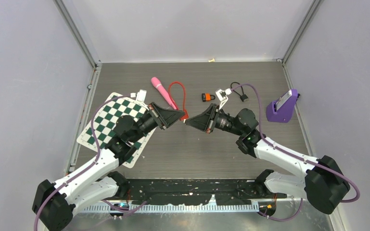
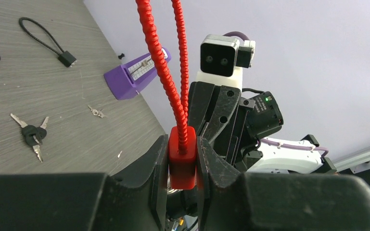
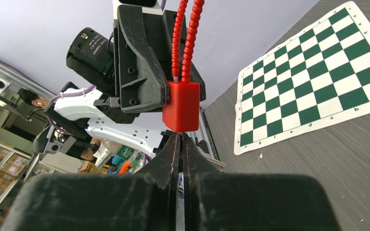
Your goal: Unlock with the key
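My left gripper [image 1: 181,115] is shut on the red block body of a cable lock [image 2: 182,161] and holds it above the table, its ribbed red cable [image 1: 177,89] looping away behind. In the right wrist view the lock body [image 3: 182,105] hangs right over my right gripper [image 3: 179,137]. My right gripper [image 1: 189,120] is shut, tip against the lock's underside. A small silvery bit of the key [image 2: 172,189] shows under the lock; the rest is hidden between the fingers.
An orange padlock [image 1: 206,96], a pink wand [image 1: 161,90], a black cable lock [image 1: 241,91] and a purple metronome [image 1: 283,107] lie at the back. A chessboard mat [image 1: 110,122] is under the left arm. Loose black-headed keys [image 2: 31,134] lie on the table.
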Available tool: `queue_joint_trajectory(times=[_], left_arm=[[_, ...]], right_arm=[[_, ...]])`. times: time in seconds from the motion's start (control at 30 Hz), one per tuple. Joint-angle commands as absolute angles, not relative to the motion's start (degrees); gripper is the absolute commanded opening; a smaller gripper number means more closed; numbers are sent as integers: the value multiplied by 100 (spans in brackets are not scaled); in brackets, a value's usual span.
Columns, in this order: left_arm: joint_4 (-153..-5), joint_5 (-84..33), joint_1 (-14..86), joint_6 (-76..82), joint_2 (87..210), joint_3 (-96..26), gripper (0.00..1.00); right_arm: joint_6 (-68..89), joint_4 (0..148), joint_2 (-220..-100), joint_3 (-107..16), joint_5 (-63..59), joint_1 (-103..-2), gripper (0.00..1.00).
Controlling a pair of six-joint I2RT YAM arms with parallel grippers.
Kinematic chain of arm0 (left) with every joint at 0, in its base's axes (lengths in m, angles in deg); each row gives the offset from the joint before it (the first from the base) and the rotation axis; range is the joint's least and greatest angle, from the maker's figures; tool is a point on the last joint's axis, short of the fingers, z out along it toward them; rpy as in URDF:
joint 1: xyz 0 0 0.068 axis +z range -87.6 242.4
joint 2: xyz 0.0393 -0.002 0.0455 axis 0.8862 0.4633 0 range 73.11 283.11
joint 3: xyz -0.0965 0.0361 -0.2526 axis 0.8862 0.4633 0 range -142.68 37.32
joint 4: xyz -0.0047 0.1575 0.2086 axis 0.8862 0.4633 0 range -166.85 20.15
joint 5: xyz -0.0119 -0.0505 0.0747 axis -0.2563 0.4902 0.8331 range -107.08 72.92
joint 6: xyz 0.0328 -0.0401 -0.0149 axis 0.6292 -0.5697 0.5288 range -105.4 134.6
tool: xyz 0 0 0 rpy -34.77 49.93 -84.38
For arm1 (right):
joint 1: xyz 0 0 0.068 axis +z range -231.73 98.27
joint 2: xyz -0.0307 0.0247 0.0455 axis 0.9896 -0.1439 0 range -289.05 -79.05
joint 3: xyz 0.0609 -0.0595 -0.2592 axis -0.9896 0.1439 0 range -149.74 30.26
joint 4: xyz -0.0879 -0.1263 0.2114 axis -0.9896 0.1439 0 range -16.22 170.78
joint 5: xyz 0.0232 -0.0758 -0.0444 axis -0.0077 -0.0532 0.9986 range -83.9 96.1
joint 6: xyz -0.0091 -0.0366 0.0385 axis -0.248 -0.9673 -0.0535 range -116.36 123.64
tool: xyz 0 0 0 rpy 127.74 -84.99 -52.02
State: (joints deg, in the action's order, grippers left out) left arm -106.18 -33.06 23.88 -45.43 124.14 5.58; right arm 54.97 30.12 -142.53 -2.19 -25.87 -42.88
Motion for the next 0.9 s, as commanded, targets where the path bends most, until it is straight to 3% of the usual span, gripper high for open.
queue_joint_trajectory(times=[0.0, 0.73, 0.87], left_arm=[[-10242, -4000, 2100, -4724, 12505, 785, 0], [-9238, -2739, 1740, -4551, 12103, 792, 0], [-9483, -2717, 1727, -4690, 12223, 748, 0]], right_arm=[[5755, 1977, -14262, -644, -1652, -4471, 5], [5594, 1812, -14138, -487, -908, -4601, 5], [5571, 1818, -14476, -776, -1257, -4412, 5]])
